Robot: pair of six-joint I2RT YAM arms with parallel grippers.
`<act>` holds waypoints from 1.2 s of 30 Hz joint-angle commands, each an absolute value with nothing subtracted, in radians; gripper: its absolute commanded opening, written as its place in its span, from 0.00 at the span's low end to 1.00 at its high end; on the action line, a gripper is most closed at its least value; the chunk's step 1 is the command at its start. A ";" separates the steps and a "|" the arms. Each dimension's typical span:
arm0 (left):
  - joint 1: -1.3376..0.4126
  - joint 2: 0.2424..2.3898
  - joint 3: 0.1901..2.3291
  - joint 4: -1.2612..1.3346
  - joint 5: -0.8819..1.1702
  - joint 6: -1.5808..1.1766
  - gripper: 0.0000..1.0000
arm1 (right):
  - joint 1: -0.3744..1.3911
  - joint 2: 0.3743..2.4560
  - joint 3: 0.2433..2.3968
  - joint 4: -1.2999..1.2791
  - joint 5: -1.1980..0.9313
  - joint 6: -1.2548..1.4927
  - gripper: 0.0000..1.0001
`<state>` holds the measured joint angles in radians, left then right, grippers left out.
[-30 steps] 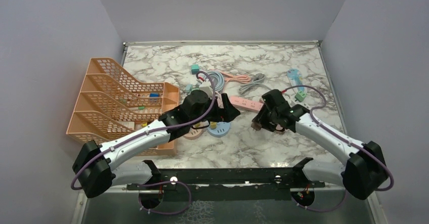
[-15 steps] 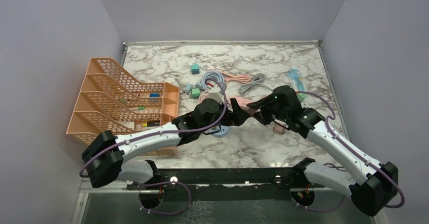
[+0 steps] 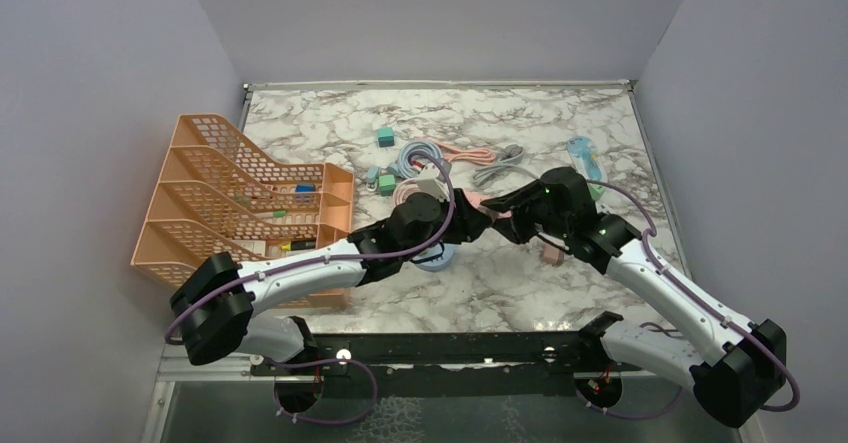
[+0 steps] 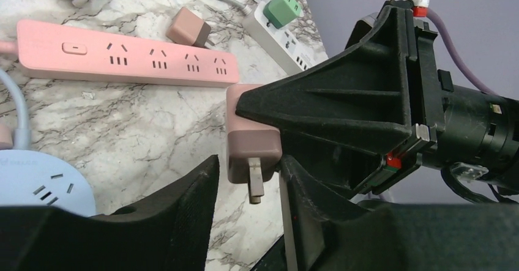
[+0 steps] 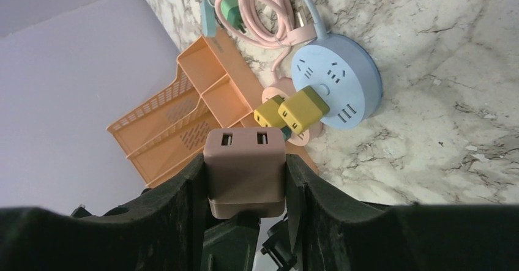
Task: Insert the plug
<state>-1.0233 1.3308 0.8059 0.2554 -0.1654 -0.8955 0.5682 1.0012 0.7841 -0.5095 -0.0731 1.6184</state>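
Note:
A brownish-pink plug (image 4: 253,148) with two flat prongs hangs in the air above the marble table. My right gripper (image 5: 245,161) is shut on its body (image 5: 245,176), USB ports facing my right wrist camera. My left gripper (image 4: 248,164) has come in from the other side and is closing on the prong end of the same plug. Both grippers meet mid-table, the left gripper (image 3: 478,218) beside the right gripper (image 3: 506,221). On the table below lies a long pink power strip (image 4: 122,60). A round blue socket (image 5: 333,87) carries one yellow plug (image 5: 294,112).
An orange file tray (image 3: 240,203) stands at the left. Coiled cables (image 3: 440,155) and small green plugs lie at the back. A second brown plug (image 4: 190,29) and a white strip with a green plug (image 4: 281,11) lie behind the pink strip.
The right arm lifted the plug toward the centre and is still moving slowly. The left arm swung right to meet it, and its jaws are closing from wide apart onto the plug.

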 commanded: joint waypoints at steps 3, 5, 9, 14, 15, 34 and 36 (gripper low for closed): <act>-1.025 1.353 0.850 0.281 -0.190 -0.865 0.41 | 0.565 1.000 0.759 -0.389 -0.152 1.585 0.34; -1.025 1.356 0.851 0.285 -0.189 -0.855 0.44 | 0.564 1.001 0.747 -0.362 -0.172 1.576 0.35; -1.024 1.359 0.857 0.287 -0.186 -0.832 0.38 | 0.564 1.004 0.753 -0.361 -0.172 1.563 0.38; -1.012 1.344 0.859 0.253 -0.180 -0.793 0.21 | 0.564 0.990 0.783 -0.396 -0.136 1.463 0.57; -1.006 1.338 0.859 0.239 -0.169 -0.782 0.20 | 0.564 0.982 0.786 -0.396 -0.129 1.419 0.62; -0.806 1.071 1.049 -0.111 0.586 -0.491 0.19 | 0.564 0.661 0.821 -0.223 -0.512 0.646 0.67; -0.805 1.066 1.082 -0.111 0.643 -0.499 0.19 | 0.564 0.684 0.842 -0.188 -0.593 0.639 0.67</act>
